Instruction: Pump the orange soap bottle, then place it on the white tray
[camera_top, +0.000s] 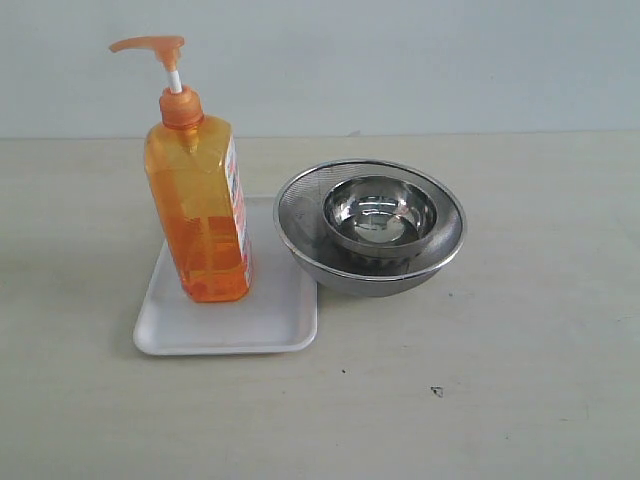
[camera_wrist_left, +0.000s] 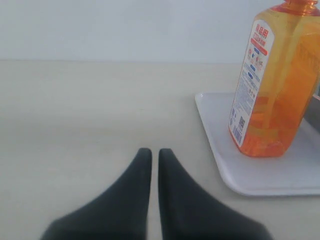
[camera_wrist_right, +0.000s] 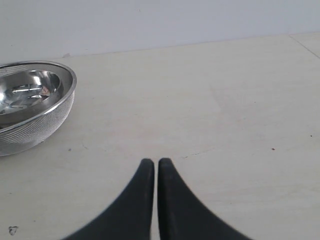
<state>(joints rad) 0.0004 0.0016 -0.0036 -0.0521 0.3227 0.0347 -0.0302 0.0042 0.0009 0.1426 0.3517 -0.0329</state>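
Observation:
The orange soap bottle (camera_top: 201, 210) stands upright on the white tray (camera_top: 232, 320), its pump head (camera_top: 150, 45) raised on the white stem. In the left wrist view the bottle (camera_wrist_left: 272, 85) and the tray (camera_wrist_left: 260, 170) lie off to one side of my left gripper (camera_wrist_left: 151, 152), which is shut with nothing in it and well apart from them. My right gripper (camera_wrist_right: 151, 162) is shut too, empty, above bare table. Neither gripper appears in the exterior view.
A steel mesh bowl (camera_top: 371, 228) with a smaller steel bowl (camera_top: 380, 213) inside it sits just right of the tray, almost touching it. The mesh bowl (camera_wrist_right: 30, 105) also shows in the right wrist view. A pale wall runs behind the table.

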